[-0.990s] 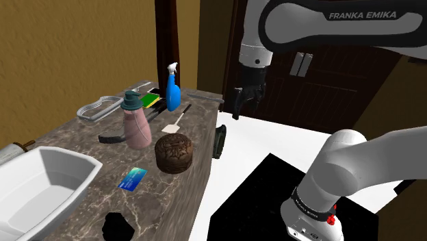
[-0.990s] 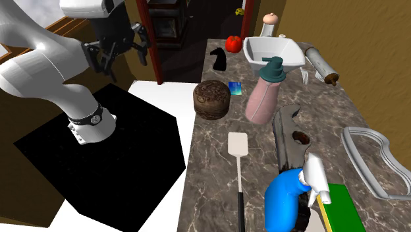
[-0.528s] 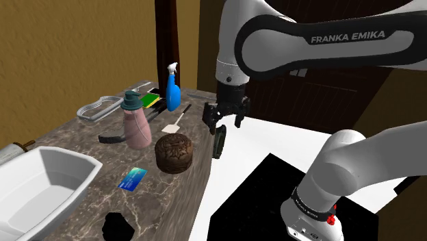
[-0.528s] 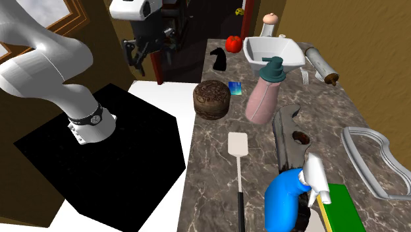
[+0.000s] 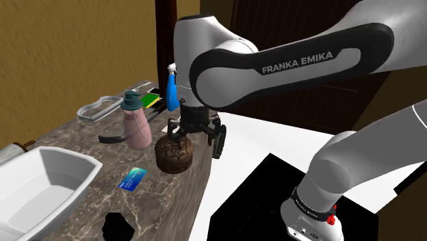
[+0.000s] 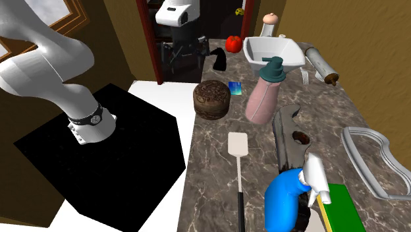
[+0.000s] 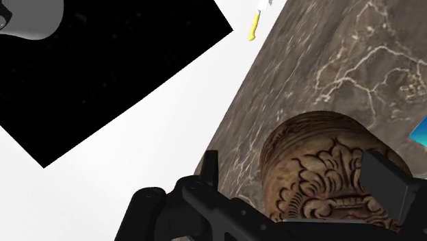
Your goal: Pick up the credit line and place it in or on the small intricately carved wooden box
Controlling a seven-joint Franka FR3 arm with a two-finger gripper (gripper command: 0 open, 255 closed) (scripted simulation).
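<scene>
The credit card point(image 5: 133, 178) is a small blue-green card lying flat on the marble counter point(image 5: 75, 133), between the white basin and the box. The round, dark brown carved wooden box point(image 5: 173, 155) stands near the counter's edge, lid on. My black gripper point(image 5: 194, 132) hangs open just above the box, on its floor side, with nothing between its fingers. From the second exterior view the gripper point(image 6: 182, 51) is up beyond the box point(image 6: 212, 99), and the card point(image 6: 234, 86) lies just behind the box. Through the wrist view the box point(image 7: 321, 171) sits under the gripper point(image 7: 298, 179), with a corner of the card point(image 7: 419, 134) past it.
A pink pump bottle point(image 5: 136, 122), a blue spray bottle point(image 5: 171, 86) and a white spatula point(image 5: 174, 124) stand or lie behind the box. A white basin point(image 5: 42, 183) fills the counter's near end, with a black lump point(image 5: 116, 225) by it. White floor and a black area lie beside the counter.
The arm has swung from over the floor toward the counter and come down. The open gripper now hangs over the carved box. Card and box have not moved.
</scene>
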